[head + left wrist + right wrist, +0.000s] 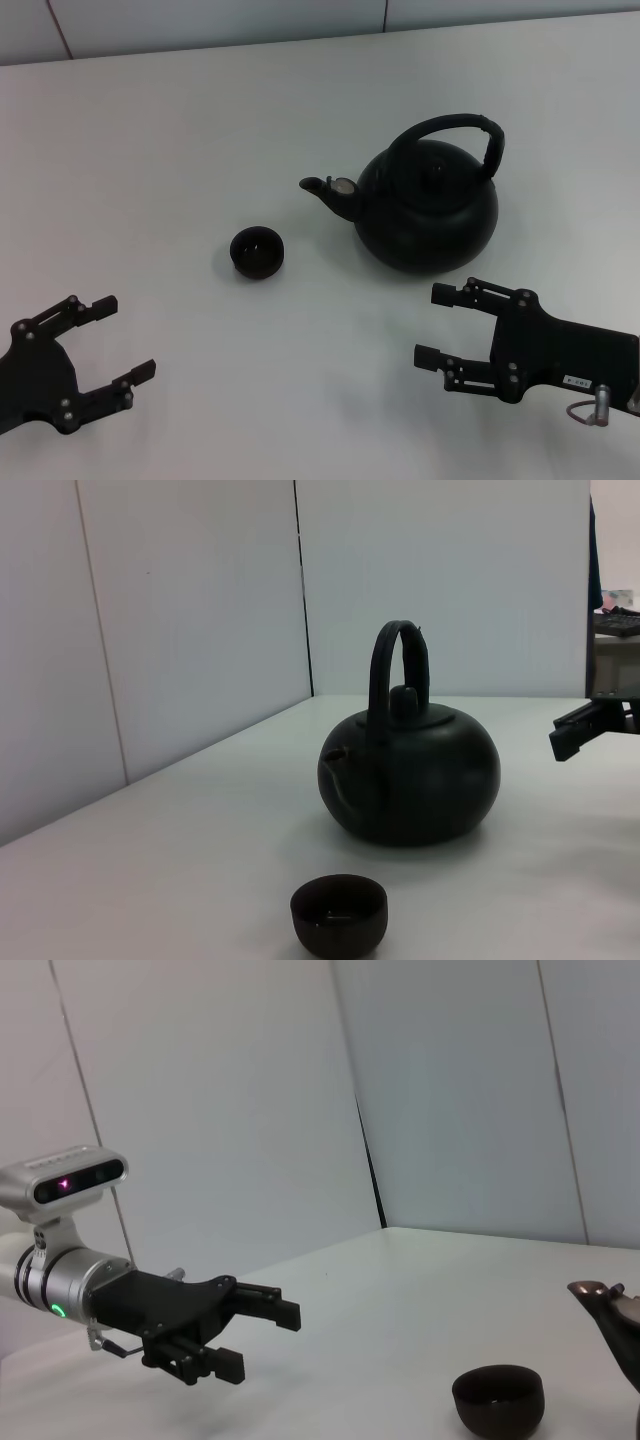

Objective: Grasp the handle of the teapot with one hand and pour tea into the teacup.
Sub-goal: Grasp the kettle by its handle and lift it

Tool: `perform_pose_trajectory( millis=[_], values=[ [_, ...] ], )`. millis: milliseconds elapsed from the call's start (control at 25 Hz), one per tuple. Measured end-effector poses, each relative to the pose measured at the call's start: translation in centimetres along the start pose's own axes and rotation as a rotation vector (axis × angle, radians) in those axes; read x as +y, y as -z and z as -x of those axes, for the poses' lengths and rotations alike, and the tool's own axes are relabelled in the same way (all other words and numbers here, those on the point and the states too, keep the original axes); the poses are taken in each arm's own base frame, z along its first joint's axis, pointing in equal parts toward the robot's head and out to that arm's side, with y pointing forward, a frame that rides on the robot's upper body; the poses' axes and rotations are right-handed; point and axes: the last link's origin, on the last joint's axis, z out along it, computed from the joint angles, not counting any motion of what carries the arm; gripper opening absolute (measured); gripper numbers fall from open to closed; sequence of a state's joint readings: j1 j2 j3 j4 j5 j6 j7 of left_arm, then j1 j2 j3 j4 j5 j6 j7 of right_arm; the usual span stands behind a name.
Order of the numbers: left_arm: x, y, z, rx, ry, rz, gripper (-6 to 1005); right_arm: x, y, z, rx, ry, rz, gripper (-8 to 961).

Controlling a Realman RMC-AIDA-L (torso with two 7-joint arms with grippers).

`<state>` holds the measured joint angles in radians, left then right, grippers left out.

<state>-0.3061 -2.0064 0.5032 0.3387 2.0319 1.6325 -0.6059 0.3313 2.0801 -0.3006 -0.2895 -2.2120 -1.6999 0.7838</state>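
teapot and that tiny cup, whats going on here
Nothing is being handled yet. The teapot stands upright on the white table, spout aimed toward the teacup beside it. The right gripper sits open just in front of the teapot, clear of the handle. The left gripper rests open nearer the cup, touching nothing. No tea is visibly pouring.

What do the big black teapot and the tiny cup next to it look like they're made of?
The teapot looks like cast iron or dark ceramic: matte black with only a dull sheen, and a silvery tip on the spout. Its handle seems wrapped, with a ribbed look. The cup looks like dark brown glazed clay, slightly glossy inside. None of this is certain from looks alone.
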Motion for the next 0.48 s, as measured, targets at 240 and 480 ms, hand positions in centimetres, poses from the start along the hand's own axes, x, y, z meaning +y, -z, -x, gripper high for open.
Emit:
perform_pose_trajectory(
  millis=[240,480],
  values=[
    [-0.2,-0.3,-0.2,0.005,-0.004,-0.001,809,0.0,-0.1,0.0,-0.007,0.006,-0.007,789],
    [-0.2,-0.6,-0.2,0.006,0.000,-0.002,809,1.0,-0.4,-0.2,-0.160,0.075,-0.147,790]
  ],
)
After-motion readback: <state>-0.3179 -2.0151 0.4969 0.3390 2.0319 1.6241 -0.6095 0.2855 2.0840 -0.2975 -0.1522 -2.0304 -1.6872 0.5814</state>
